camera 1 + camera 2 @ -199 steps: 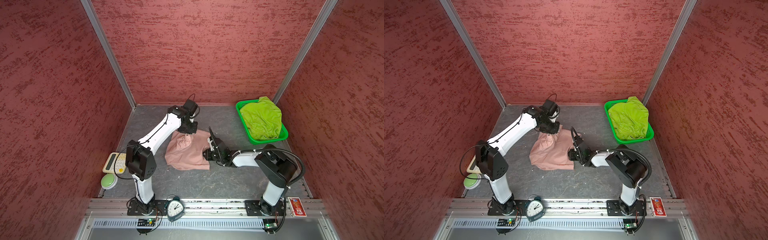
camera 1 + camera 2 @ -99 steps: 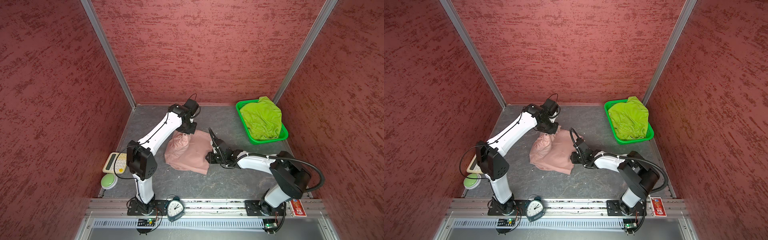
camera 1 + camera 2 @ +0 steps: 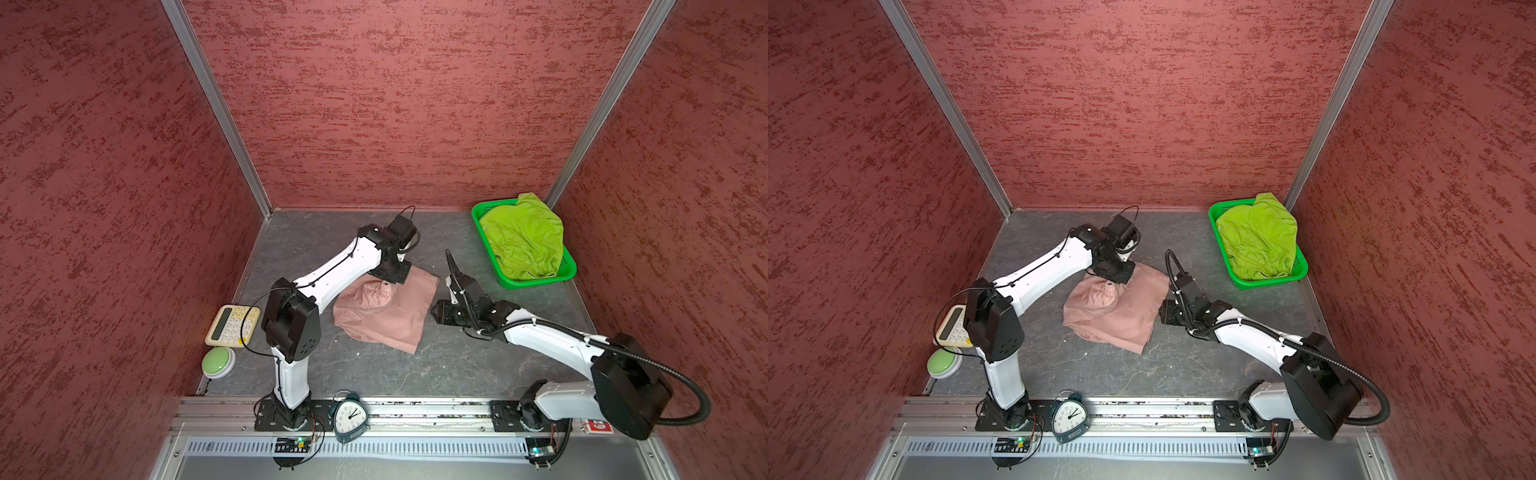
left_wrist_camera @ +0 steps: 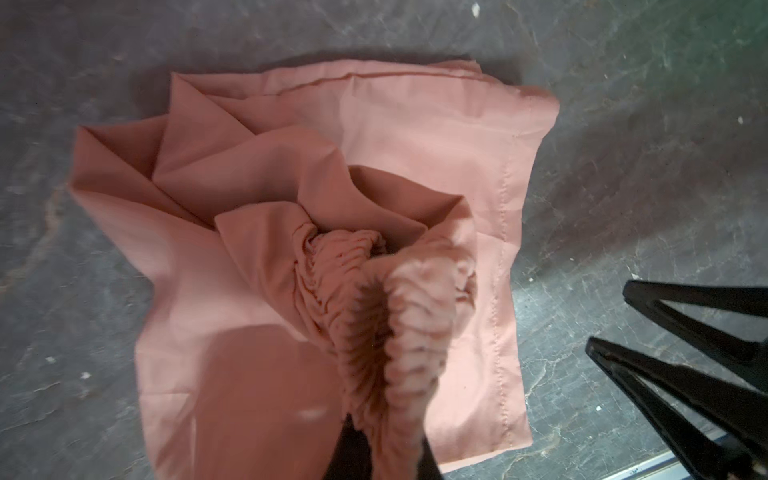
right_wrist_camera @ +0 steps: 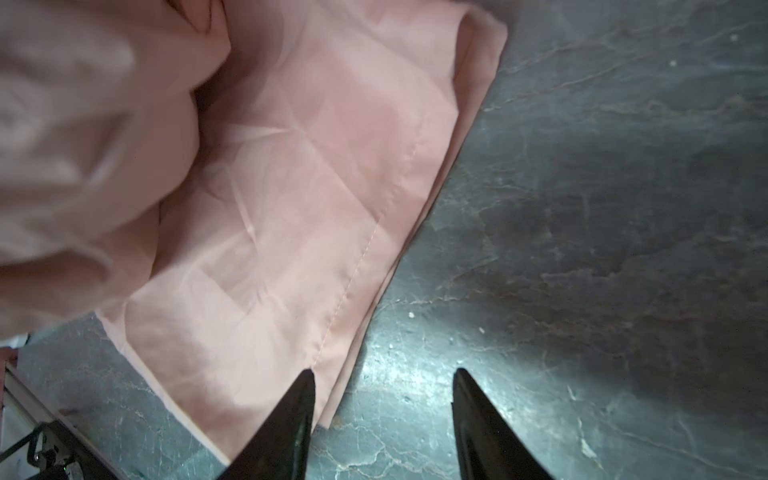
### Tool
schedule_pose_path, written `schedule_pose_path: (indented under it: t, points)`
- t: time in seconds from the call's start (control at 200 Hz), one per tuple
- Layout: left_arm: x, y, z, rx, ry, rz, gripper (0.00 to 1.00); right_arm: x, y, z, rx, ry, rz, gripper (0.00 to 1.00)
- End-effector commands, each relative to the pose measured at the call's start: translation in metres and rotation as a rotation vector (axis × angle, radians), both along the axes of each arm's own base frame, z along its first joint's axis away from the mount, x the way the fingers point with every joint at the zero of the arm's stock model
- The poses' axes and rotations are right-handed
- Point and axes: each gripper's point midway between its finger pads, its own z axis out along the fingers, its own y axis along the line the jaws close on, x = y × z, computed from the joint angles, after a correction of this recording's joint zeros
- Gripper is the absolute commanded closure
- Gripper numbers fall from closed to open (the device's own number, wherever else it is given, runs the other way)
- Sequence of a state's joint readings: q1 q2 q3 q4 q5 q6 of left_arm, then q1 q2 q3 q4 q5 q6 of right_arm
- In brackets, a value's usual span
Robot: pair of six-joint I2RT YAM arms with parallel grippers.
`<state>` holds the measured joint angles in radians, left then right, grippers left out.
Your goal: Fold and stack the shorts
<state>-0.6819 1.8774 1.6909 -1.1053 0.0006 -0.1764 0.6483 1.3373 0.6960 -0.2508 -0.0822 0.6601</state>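
Pinches waistband point(image 4: 374, 316) of thin dusty-pink cloth shorts point(image 3: 386, 326) with left gripper point(image 3: 388, 284), likely for folding; holds empty right gripper point(image 5: 382, 374) open at 3 o'clock.

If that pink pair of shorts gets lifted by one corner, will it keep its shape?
Probably not. The pink shorts bunch into folds where the waistband is pinched, so they would likely droop. The thin cloth looks light.
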Motion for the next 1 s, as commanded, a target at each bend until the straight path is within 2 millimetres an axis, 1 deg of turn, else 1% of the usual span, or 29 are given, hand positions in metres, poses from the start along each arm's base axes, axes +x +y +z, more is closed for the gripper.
schedule_pose_path:
  t: [0.0,0.02,0.065,0.095,0.11,0.125,0.15,0.155,0.17,0.18,0.25,0.306,0.366,0.416,0.441,0.531,0.576,0.601,0.646,0.676,0.696,0.706,0.711,0.721,0.791,0.857,0.917,0.997]
  points:
    - [-0.014,-0.032,0.0,-0.135,0.017,-0.021,0.55,0.011,0.002,0.009,0.047,-0.031,-0.016,0.43]
    - [-0.017,-0.036,-0.003,-0.146,0.026,-0.026,0.51,0.011,0.001,0.011,0.048,-0.035,-0.015,0.42]
    - [-0.021,-0.045,-0.006,-0.178,0.039,-0.039,0.48,0.013,-0.002,0.013,0.042,-0.042,-0.019,0.42]
    - [-0.025,-0.051,-0.005,-0.207,0.05,-0.054,0.44,0.015,-0.005,0.016,0.037,-0.047,-0.021,0.42]
    - [-0.026,-0.055,-0.003,-0.224,0.053,-0.06,0.4,0.015,-0.007,0.016,0.034,-0.049,-0.023,0.42]
    - [-0.026,-0.057,0.0,-0.241,0.055,-0.064,0.33,0.016,-0.008,0.018,0.033,-0.052,-0.022,0.42]
    - [-0.027,-0.062,0.005,-0.27,0.056,-0.072,0.16,0.016,-0.01,0.02,0.031,-0.057,-0.022,0.41]
    - [-0.028,-0.063,0.006,-0.276,0.056,-0.074,0.14,0.016,-0.01,0.021,0.03,-0.058,-0.022,0.41]
    - [-0.028,-0.065,0.011,-0.296,0.053,-0.081,0.03,0.017,-0.011,0.023,0.031,-0.064,-0.022,0.41]
    - [-0.028,-0.067,0.014,-0.307,0.049,-0.086,0.0,0.017,-0.011,0.025,0.032,-0.066,-0.018,0.4]
    - [-0.03,-0.075,0.04,-0.391,0.015,-0.126,0.01,0.016,-0.009,0.035,0.046,-0.094,0.011,0.37]
    - [-0.028,-0.07,0.061,-0.413,-0.027,-0.135,0.01,0.014,-0.002,0.045,0.081,-0.111,0.048,0.35]
    - [-0.018,-0.047,0.079,-0.39,-0.079,-0.092,0.01,0.012,0.007,0.053,0.133,-0.114,0.075,0.33]
    - [-0.008,-0.022,0.088,-0.36,-0.119,-0.034,0.01,0.011,0.016,0.057,0.173,-0.118,0.102,0.33]
    - [-0.001,-0.005,0.092,-0.346,-0.141,0.003,0.01,0.01,0.022,0.06,0.18,-0.125,0.118,0.34]
    - [0.017,0.05,0.091,-0.281,-0.206,0.138,0.01,0.013,0.041,0.071,0.119,-0.171,0.176,0.39]
    - [0.022,0.073,0.088,-0.266,-0.228,0.19,0.01,0.015,0.051,0.074,0.087,-0.183,0.208,0.43]
    - [0.023,0.083,0.086,-0.267,-0.237,0.214,0.01,0.017,0.058,0.076,0.077,-0.192,0.228,0.47]
    - [0.027,0.099,0.083,-0.276,-0.257,0.258,0.01,0.019,0.07,0.078,0.068,-0.205,0.251,0.49]
    - [0.027,0.105,0.08,-0.289,-0.268,0.277,0.01,0.021,0.077,0.077,0.064,-0.212,0.261,0.5]
    - [0.028,0.109,0.079,-0.303,-0.277,0.287,0.01,0.022,0.082,0.075,0.059,-0.211,0.27,0.52]
    - [0.028,0.11,0.078,-0.308,-0.282,0.293,0.01,0.023,0.084,0.077,0.062,-0.217,0.274,0.53]
    - [0.029,0.111,0.079,-0.313,-0.286,0.294,0.01,0.023,0.085,0.072,0.054,-0.207,0.277,0.54]
    - [0.028,0.112,0.077,-0.319,-0.286,0.298,0.01,0.024,0.087,0.068,0.049,-0.199,0.281,0.55]
    - [0.026,0.115,0.067,-0.352,-0.289,0.308,0.01,0.029,0.096,0.05,0.01,-0.167,0.291,0.62]
    - [0.023,0.116,0.053,-0.356,-0.273,0.314,0.01,0.031,0.098,0.028,-0.031,-0.117,0.293,0.63]
    - [0.021,0.112,0.041,-0.367,-0.249,0.309,0.01,0.031,0.091,0.006,-0.086,-0.067,0.278,0.64]
    - [0.018,0.106,0.021,-0.384,-0.209,0.304,0.01,0.027,0.073,-0.022,-0.16,-0.005,0.242,0.63]
